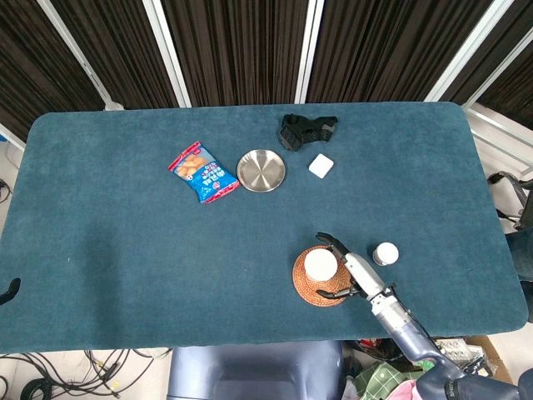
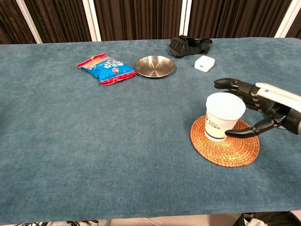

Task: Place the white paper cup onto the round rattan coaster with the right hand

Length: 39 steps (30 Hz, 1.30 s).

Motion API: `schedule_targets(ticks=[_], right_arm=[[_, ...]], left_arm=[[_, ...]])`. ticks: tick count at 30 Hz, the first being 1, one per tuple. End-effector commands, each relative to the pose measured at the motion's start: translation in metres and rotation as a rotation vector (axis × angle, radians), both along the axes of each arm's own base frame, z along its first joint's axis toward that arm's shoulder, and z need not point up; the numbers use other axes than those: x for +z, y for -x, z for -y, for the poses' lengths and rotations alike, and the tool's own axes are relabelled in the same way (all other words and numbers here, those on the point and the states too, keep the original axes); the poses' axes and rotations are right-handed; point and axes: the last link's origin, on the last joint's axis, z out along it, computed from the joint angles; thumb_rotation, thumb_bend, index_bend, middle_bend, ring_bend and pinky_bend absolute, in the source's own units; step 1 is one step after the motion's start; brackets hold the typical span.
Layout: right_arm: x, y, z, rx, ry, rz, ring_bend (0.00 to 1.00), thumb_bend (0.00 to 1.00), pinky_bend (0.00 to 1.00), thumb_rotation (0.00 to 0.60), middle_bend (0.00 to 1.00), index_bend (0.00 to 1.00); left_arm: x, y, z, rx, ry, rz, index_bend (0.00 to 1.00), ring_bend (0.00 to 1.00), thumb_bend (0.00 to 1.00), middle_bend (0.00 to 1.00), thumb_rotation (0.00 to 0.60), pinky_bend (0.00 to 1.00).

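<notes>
The white paper cup (image 1: 321, 265) (image 2: 225, 117) stands upright on the round rattan coaster (image 1: 305, 288) (image 2: 233, 151), towards its left part. My right hand (image 1: 351, 271) (image 2: 264, 104) is just right of the cup with its fingers spread wide around it. The upper fingers stand off the rim, and only the thumb tip lies close to the cup's lower wall. Nothing is held. At the left edge of the head view only a small dark tip of my left hand (image 1: 8, 290) shows.
A small white jar (image 1: 386, 252) stands right of the coaster, close to my right hand. Farther back lie a snack bag (image 1: 202, 172) (image 2: 106, 67), a steel plate (image 1: 261, 170) (image 2: 154, 66), a black strap bundle (image 1: 306, 130) (image 2: 189, 45) and a white box (image 1: 321, 166) (image 2: 204, 62).
</notes>
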Motion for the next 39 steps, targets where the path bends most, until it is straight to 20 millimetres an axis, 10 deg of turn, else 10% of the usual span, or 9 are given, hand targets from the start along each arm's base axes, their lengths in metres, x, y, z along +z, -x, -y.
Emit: schedule_targets(ticks=[1,18,26,39], right_arm=[[0.016,0.002,-0.001,0.032,0.042,-0.032,0.02,0.08,0.12,0.6,0.0,0.04],[0.193,0.064,-0.031,0.037,0.312,-0.441,0.04,0.1,0.12,0.6,0.0,0.02],[0.174,0.088,-0.079,0.029,0.426,-0.745,0.04,0.1,0.12,0.6,0.0,0.02],[0.152,0.109,-0.079,0.026,0.54,-0.882,0.04,0.1,0.12,0.6,0.0,0.01]], left_arm=[[0.0,0.0,0.0,0.0,-0.001,0.0,0.0,0.0,0.25,0.03,0.6,0.0],[-0.003,-0.004,0.001,-0.025,0.012,0.011,0.0,0.0,0.25,0.03,0.6,0.0],[-0.003,-0.004,0.001,-0.029,0.016,0.01,0.0,0.0,0.25,0.03,0.6,0.0],[-0.002,-0.004,0.001,-0.036,0.013,0.009,0.0,0.0,0.25,0.03,0.6,0.0]])
